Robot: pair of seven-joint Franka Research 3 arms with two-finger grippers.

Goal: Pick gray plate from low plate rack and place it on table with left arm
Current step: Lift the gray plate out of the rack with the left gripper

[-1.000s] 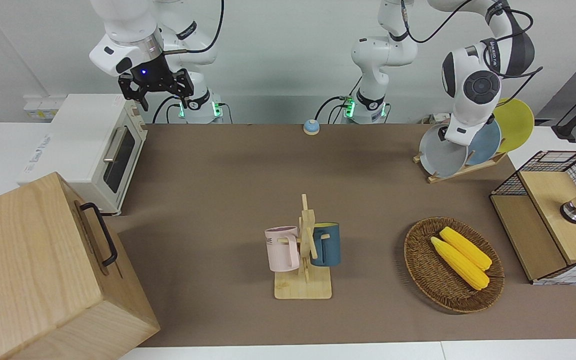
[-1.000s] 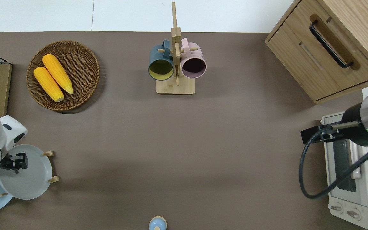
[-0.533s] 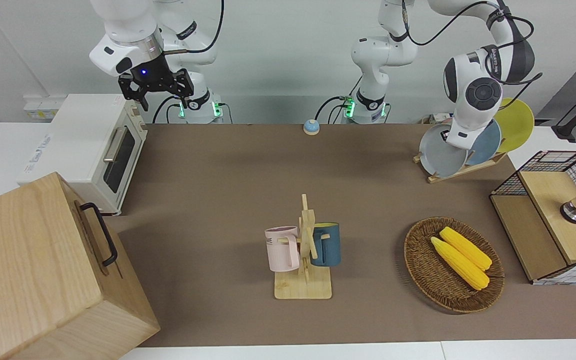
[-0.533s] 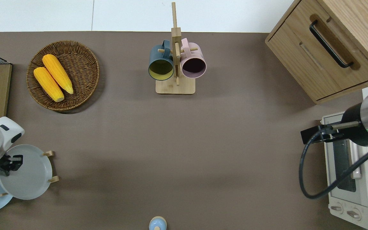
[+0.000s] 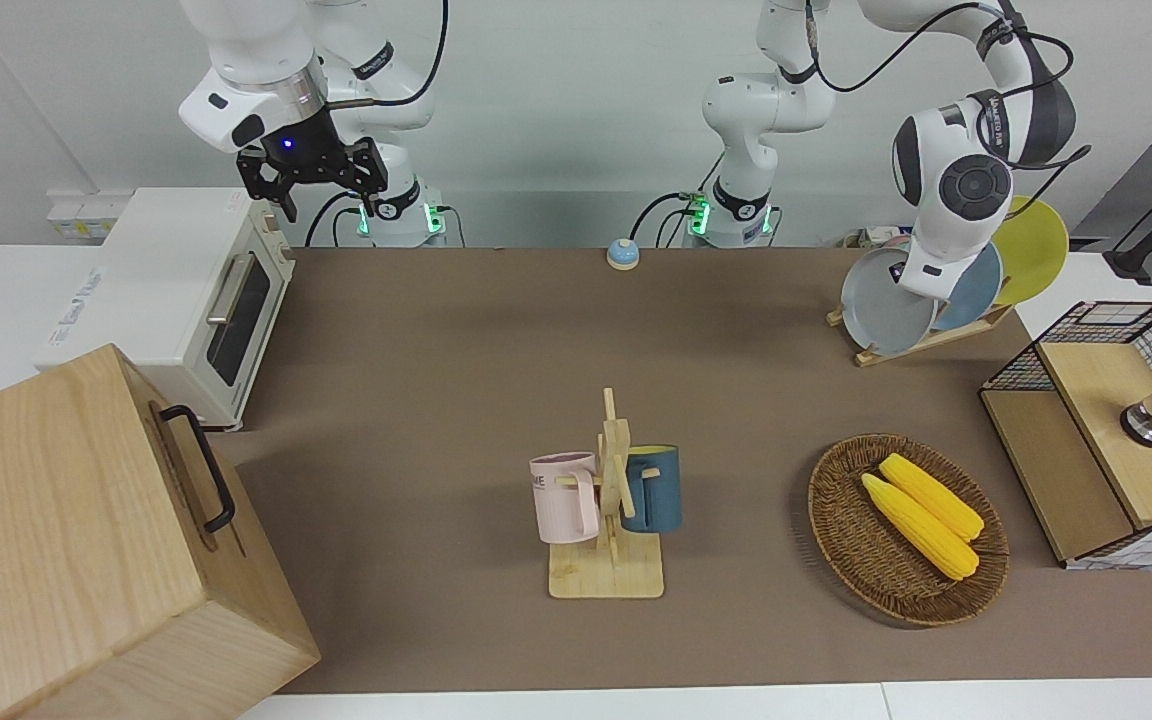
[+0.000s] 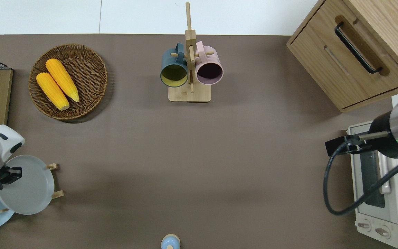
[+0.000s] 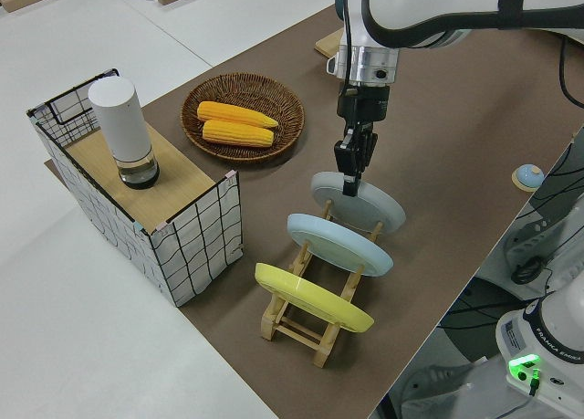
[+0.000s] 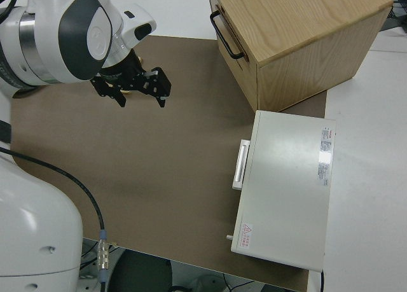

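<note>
Round pale blue-gray plate (image 7: pixel 360 205) with a shallow rim sits tilted in the low light wooden peg rack (image 7: pixel 301 317), at the rack's end farthest from the table edge, toward the left arm's end of the matte brown tabletop (image 6: pixel 199 155). Left arm's black two-finger gripper (image 7: pixel 349 174) points down at a slant at the upper rim of this plate; jaws straddle the rim, one finger on each face, and look clenched on it. Plate's lower edge is still down in the rack between the pegs.

Next slot holds a brighter sky-blue plate (image 7: pixel 339 243), then a yellow plate (image 7: pixel 313 298), both leaning the same way. Round woven wicker basket (image 6: pixel 97 90) with two yellow corn cobs (image 6: pixel 57 84) lies farther from the robots than the rack. Upright wooden mug tree (image 6: pixel 189 60) with a dark teal mug (image 6: pixel 174 67) and a pink mug (image 6: pixel 209 68) stands mid-tabletop. Right arm with its black gripper (image 5: pixel 312 172), jaws spread apart, is parked.
</note>
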